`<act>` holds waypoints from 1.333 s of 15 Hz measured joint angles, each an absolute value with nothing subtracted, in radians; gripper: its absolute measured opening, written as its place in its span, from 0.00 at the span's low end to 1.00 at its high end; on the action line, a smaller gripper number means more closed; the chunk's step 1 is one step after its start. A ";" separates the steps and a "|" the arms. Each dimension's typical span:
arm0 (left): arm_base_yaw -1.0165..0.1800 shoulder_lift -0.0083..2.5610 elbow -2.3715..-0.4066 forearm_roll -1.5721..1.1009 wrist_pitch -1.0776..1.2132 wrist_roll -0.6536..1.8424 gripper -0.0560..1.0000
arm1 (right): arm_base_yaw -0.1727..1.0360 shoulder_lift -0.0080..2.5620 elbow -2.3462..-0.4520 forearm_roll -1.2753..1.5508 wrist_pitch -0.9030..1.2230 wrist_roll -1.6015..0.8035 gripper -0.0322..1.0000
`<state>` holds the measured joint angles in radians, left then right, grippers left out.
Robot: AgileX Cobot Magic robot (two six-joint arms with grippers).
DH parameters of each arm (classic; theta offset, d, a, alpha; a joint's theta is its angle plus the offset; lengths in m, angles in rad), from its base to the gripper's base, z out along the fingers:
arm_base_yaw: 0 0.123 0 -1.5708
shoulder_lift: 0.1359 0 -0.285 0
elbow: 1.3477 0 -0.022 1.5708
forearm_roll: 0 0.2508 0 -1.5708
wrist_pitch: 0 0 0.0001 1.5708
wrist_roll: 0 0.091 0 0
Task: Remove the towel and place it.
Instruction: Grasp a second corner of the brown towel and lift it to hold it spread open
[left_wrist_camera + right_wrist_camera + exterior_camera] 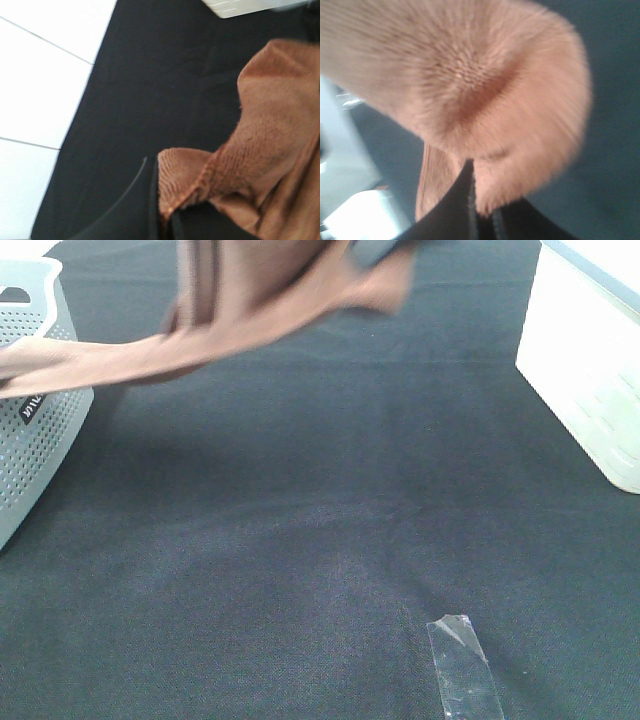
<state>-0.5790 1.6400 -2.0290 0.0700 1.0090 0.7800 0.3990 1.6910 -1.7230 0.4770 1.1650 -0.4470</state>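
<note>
Towel [250, 310] aloft at 11 o'clock, one end crossing basket [35, 450] at 9. Left gripper [165, 220] and right gripper [482, 212] both clenched on its edge. Step, likely: lift-out. Next move calls for carrying over mat [350, 520], lowering flat, then letting go

1. Tabletop [320, 520]: covered in dark charcoal fabric of fine weave, filling most of the high view.
2. Basket [35, 430]: pale plastic with perforated walls and a rounded rim, standing at the far left and cut off by the frame edge. It carries a small dark label [30, 407] whose lettering is unreadable.
3. Bin [590, 370]: white plastic with a smooth, plain side, at the far right and only partly in view.
4. Tape [462, 665]: a short clear strip, stuck flat on the near tabletop right of centre.
5. Floor [40, 75]: white tiles with thin dark joints, beyond the tabletop's edge.
</note>
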 joint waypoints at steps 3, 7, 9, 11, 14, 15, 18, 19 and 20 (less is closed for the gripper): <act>-0.576 1.649 -2.029 0.217 0.828 0.702 0.05 | 0.399 1.755 -2.044 0.251 1.208 -0.373 0.03; -0.503 1.659 -2.029 0.286 0.639 0.586 0.05 | 0.399 1.853 -2.219 0.097 1.213 -0.372 0.03; -0.436 1.669 -2.029 0.285 0.567 0.549 0.05 | 0.399 1.887 -2.281 -0.016 1.162 -0.372 0.03; -0.390 1.711 -2.029 0.272 0.477 0.544 0.05 | 0.399 1.893 -2.291 -0.142 0.899 -0.372 0.03; -0.347 1.760 -2.029 0.271 0.280 0.540 0.05 | 0.399 1.900 -2.291 -0.175 0.614 -0.352 0.03; -0.332 1.782 -2.029 0.271 0.189 0.540 0.05 | 0.399 1.903 -2.291 -0.176 0.530 -0.341 0.03; -0.305 1.866 -2.029 0.271 -0.064 0.540 0.05 | 0.393 1.950 -2.294 -0.199 0.347 -0.317 0.03; -0.291 1.907 -2.032 0.269 -0.139 0.539 0.05 | 0.382 1.973 -2.294 -0.200 0.294 -0.296 0.03; -0.271 1.949 -2.047 0.259 -0.194 0.537 0.05 | 0.363 2.002 -2.294 -0.202 0.252 -0.268 0.03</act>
